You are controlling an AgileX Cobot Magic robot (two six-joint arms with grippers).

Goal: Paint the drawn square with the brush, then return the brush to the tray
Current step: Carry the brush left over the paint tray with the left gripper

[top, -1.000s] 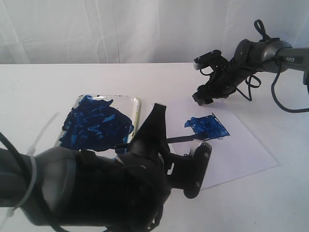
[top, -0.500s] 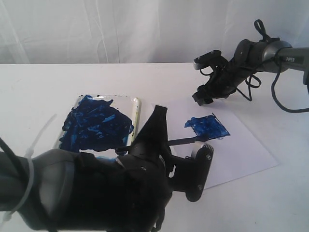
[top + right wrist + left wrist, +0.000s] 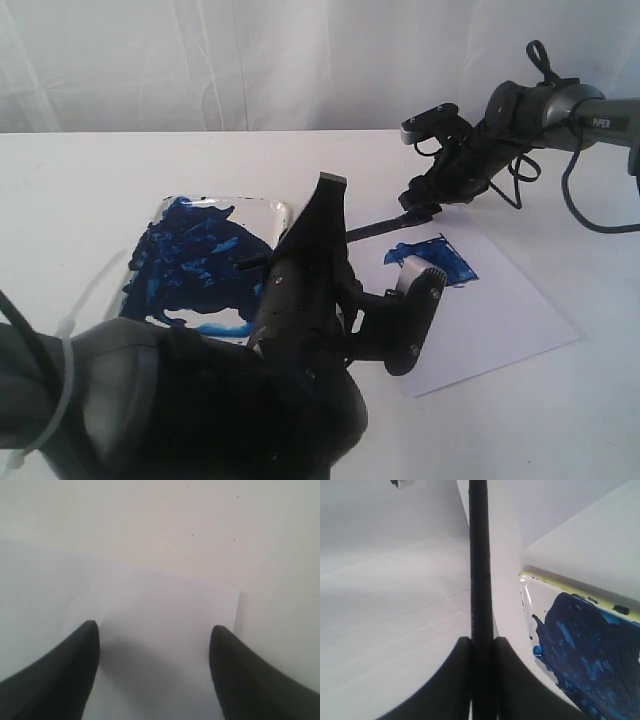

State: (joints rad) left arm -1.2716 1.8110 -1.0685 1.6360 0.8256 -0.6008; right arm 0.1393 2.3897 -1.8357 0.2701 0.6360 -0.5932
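Left gripper [image 3: 481, 647] pinched on paintbrush [image 3: 480, 570] shaft | right gripper [image 3: 152, 630] spread wide, holding nothing | paintbrush likely light, stiff, slim, wet-tipped; best gripped firmly on dry shaft

- The left arm [image 3: 180, 400] fills the near left; its left gripper [image 3: 482, 647] stands up between the tray [image 3: 284, 215] and the paper sheet [image 3: 520, 320], barring the middle.
- The brush [image 3: 375, 228] clamped in it juts toward the far right above the paper, its tip just beside the right gripper [image 3: 154, 640]; scant room there.
- The right gripper, jaws spread wide and empty, hangs over the paper's far edge.
- Clear: the table [image 3: 80, 180] at far left, the paper's right half, the near right.
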